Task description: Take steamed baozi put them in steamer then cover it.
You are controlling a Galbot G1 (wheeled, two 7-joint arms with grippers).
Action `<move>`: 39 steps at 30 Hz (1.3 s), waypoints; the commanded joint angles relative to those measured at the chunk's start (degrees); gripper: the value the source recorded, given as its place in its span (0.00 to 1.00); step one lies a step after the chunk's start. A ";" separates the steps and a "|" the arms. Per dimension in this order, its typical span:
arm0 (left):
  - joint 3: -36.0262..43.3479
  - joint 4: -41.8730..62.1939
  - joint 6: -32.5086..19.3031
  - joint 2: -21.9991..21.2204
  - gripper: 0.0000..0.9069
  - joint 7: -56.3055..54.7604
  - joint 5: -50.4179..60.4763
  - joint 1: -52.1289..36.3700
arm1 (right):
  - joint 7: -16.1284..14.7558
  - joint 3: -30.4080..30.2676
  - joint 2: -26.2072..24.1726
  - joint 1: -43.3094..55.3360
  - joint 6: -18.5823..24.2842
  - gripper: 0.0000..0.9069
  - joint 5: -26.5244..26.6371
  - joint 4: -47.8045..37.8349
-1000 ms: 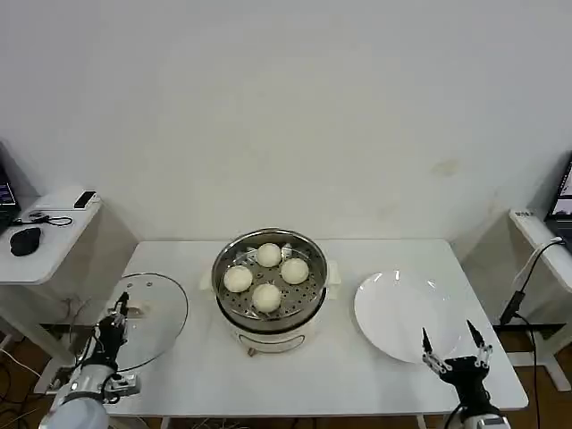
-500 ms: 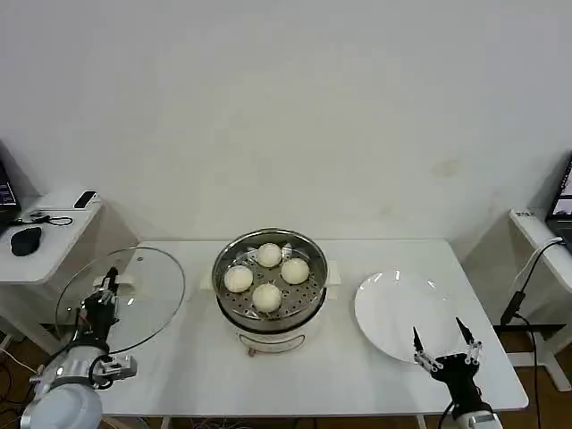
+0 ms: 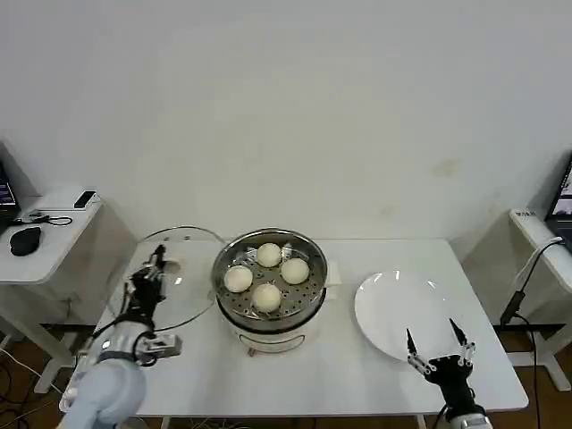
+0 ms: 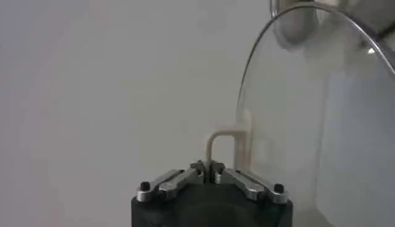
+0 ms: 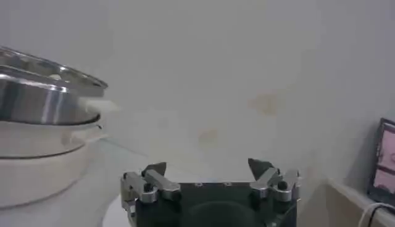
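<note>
left fingers (image 4: 185,179): clamped on the lid's bar handle (image 4: 223,148)
left gripper (image 3: 152,268): holds lid (image 3: 183,277) up, tilted, beside pot (image 3: 268,290)
lid handling: glass, rigid, likely heavy and breakable; handle is the sensible hold
buns (image 3: 267,273): four in pot
right gripper (image 3: 436,350): spread wide, empty, near plate (image 3: 402,313)

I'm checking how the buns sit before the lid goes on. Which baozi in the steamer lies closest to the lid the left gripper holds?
The baozi on the steamer's left side, nearest the cover held by the left gripper; the other three sit farther right.
</note>
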 commanded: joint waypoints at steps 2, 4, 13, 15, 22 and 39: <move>21.50 0.64 10.36 -1.58 0.00 4.36 1.72 -16.35 | -0.02 -1.51 2.47 -0.28 -1.21 1.00 -4.12 2.46; 23.58 1.55 11.65 -2.34 0.00 5.72 3.24 -18.33 | 0.03 -1.97 2.91 -0.17 -1.39 1.00 -4.61 2.44; 28.88 5.99 13.21 -7.60 0.00 9.75 11.55 -23.05 | 0.18 -4.35 4.07 0.29 -1.41 1.00 -6.70 1.84; 29.64 6.72 13.14 -8.31 0.00 10.71 12.94 -23.67 | 0.23 -4.51 4.12 0.28 -1.39 1.00 -6.89 1.74; 32.02 8.90 13.29 -9.20 0.00 11.49 13.67 -24.81 | 0.41 -5.17 4.31 0.21 -1.18 1.00 -7.82 0.78; 34.26 13.28 13.17 -12.36 0.00 11.80 15.33 -25.83 | 0.55 -6.28 4.44 0.56 -1.07 1.00 -7.98 -0.33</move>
